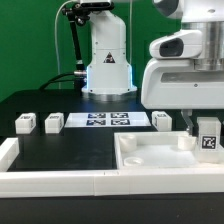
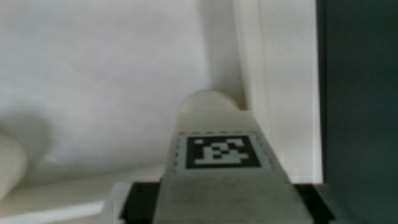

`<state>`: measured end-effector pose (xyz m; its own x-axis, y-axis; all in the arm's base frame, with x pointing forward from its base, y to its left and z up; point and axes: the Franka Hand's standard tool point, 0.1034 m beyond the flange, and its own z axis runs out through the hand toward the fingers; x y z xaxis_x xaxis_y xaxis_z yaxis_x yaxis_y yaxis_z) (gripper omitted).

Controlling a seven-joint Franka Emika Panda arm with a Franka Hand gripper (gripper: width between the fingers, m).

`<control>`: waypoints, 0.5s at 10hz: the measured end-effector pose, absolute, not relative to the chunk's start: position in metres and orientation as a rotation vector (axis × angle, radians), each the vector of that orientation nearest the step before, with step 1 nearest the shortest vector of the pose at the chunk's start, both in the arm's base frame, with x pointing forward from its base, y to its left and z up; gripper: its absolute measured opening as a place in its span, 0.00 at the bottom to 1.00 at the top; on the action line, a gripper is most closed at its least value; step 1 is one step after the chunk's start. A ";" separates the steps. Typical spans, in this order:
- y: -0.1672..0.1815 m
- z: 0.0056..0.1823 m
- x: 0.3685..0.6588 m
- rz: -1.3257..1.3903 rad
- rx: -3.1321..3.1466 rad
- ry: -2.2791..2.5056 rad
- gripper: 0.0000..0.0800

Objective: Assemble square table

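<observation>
We see the marker board [image 1: 103,121] lying flat on the black table [image 1: 70,150], its tags facing up. A long white border rail [image 1: 60,182] lines the table's near edge. Behind stands a green wall [image 1: 30,45].

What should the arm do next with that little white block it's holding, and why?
Probably screw the leg into the tabletop corner. The hand grips it, and its tip points at that corner beside the raised rim. Whether it is seated there cannot be told.

Partly off-frame: leg [image 2: 217,140], tabletop [image 1: 150,158]
</observation>
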<state>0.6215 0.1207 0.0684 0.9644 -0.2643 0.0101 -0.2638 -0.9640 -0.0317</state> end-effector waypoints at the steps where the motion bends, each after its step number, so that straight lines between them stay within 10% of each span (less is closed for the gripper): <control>1: 0.121 0.068 0.622 -0.026 -3.055 0.558 0.36; 5: 0.121 0.068 0.621 -0.010 -2.896 1.098 0.36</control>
<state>0.6212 0.1213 0.0676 0.7488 -0.6627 -0.0098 -0.6625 -0.7478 -0.0435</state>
